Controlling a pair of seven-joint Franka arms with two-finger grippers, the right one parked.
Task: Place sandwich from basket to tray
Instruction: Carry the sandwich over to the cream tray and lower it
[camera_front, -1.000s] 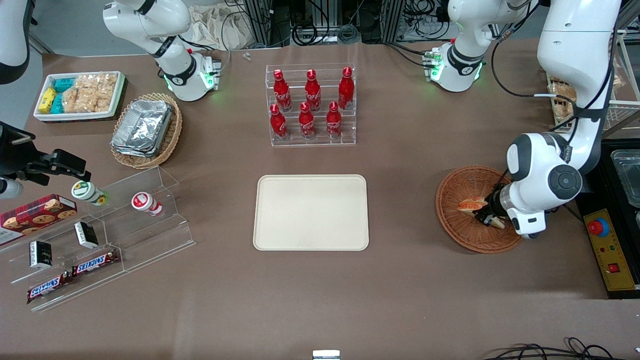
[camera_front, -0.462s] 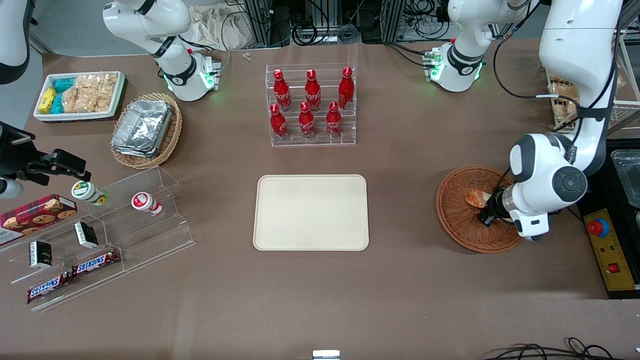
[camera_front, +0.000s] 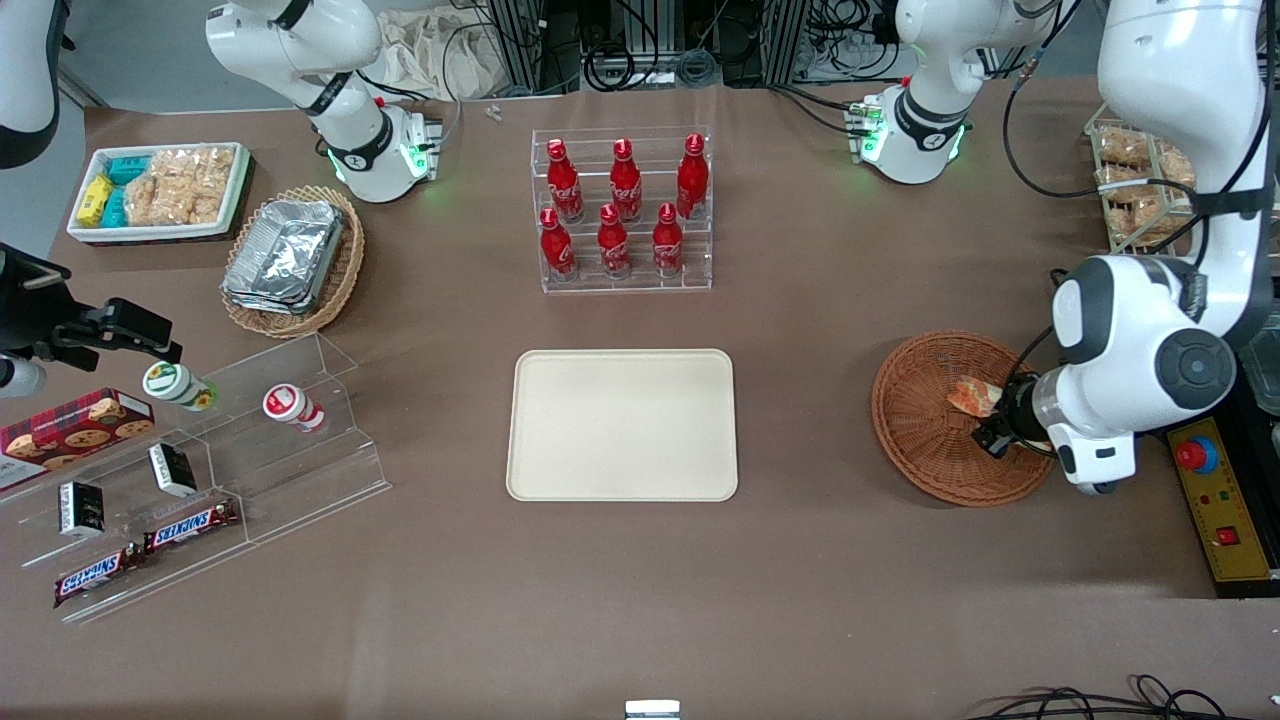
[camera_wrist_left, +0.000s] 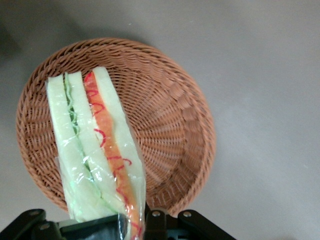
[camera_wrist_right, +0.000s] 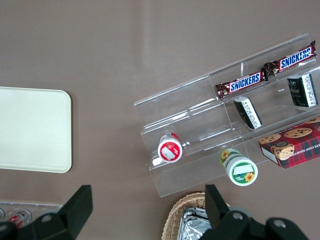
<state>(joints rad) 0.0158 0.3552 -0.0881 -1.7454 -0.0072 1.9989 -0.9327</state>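
My left gripper (camera_front: 993, 418) hangs over the reddish-brown wicker basket (camera_front: 925, 420) at the working arm's end of the table, shut on the sandwich (camera_front: 973, 398). The wrist view shows the plastic-wrapped sandwich (camera_wrist_left: 95, 150), white bread with orange and green filling, clamped in my gripper (camera_wrist_left: 131, 226) and lifted above the basket (camera_wrist_left: 170, 130), which holds nothing else. The cream tray (camera_front: 622, 424) lies bare at the table's middle, well apart from the basket.
A clear rack of red bottles (camera_front: 622, 210) stands farther from the camera than the tray. Toward the parked arm's end are a tan basket of foil containers (camera_front: 292, 262), a white snack tray (camera_front: 160, 190) and a clear stand with snacks (camera_front: 200, 470). A control box (camera_front: 1215, 500) sits beside the basket.
The gripper has risen out of the basket with the sandwich held in it, and the arm has shifted toward the table's edge at its own end.
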